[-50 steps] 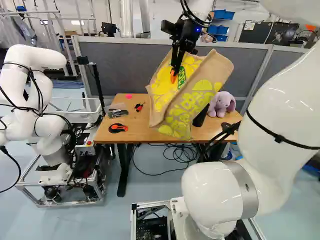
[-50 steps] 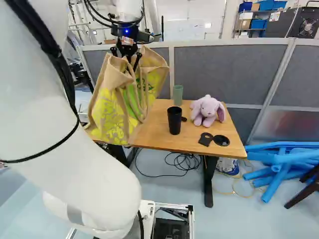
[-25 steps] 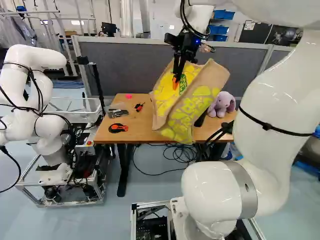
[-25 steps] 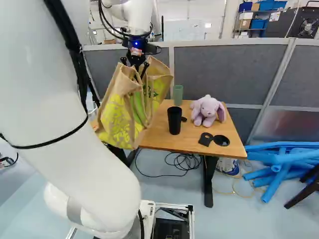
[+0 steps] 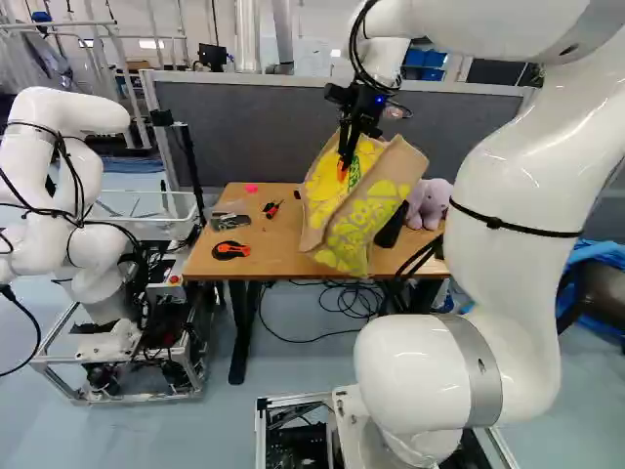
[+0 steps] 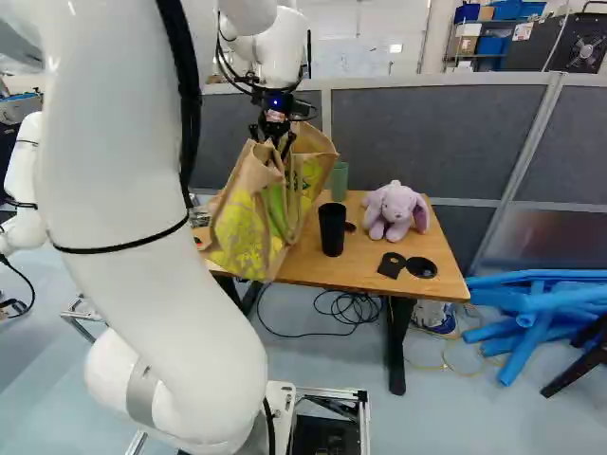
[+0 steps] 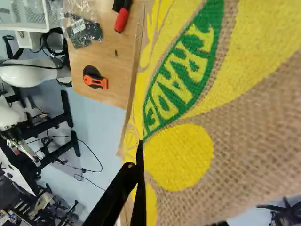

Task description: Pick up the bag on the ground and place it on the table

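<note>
My black gripper (image 5: 344,168) is over the table (image 5: 264,256), shut on the top of the burlap bag (image 5: 352,231) with its yellow print. The bag hangs open and tilted across the table's near edge; whether its bottom touches the wood I cannot tell. In the right base view the bag (image 6: 248,226) has its handles and folded rim up at the fingers. Seen from the wrist, the gripper (image 7: 140,149) has its fingers together against the fabric, which hides part of them and much of the table.
On the table are a black cup (image 6: 332,229), a green cup (image 6: 339,180), a purple plush rabbit (image 6: 395,210), flat black pieces (image 6: 392,265) and an orange-black tool (image 5: 231,250). Grey partitions (image 6: 427,133) stand behind. Another robot (image 5: 73,195) is on the left.
My arm has swung and reached farther out, carrying the bag lower and away from the base. In the right base view the bag has shifted right, over the table. The base has not moved.
</note>
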You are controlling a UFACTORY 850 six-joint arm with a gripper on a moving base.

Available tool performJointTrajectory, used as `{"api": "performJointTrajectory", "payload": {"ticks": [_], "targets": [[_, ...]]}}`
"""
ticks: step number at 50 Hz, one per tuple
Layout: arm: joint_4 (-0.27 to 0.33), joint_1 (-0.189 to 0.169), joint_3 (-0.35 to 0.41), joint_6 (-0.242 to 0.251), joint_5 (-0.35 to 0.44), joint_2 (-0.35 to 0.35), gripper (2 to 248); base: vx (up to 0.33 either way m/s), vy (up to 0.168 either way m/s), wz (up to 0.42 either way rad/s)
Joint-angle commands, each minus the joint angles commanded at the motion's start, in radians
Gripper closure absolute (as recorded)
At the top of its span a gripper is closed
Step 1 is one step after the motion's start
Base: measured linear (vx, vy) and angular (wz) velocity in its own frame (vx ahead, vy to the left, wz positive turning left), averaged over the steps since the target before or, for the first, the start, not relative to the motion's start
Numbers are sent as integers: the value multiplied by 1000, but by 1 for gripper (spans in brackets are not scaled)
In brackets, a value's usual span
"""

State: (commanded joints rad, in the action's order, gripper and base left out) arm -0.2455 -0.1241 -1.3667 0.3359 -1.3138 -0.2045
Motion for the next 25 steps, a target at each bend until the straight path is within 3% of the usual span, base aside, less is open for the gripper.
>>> {"api": "performJointTrajectory", "payload": {"ticks": [25], "targets": [[0,-18,-65,0,132,-119,228,0,0,0]]}}
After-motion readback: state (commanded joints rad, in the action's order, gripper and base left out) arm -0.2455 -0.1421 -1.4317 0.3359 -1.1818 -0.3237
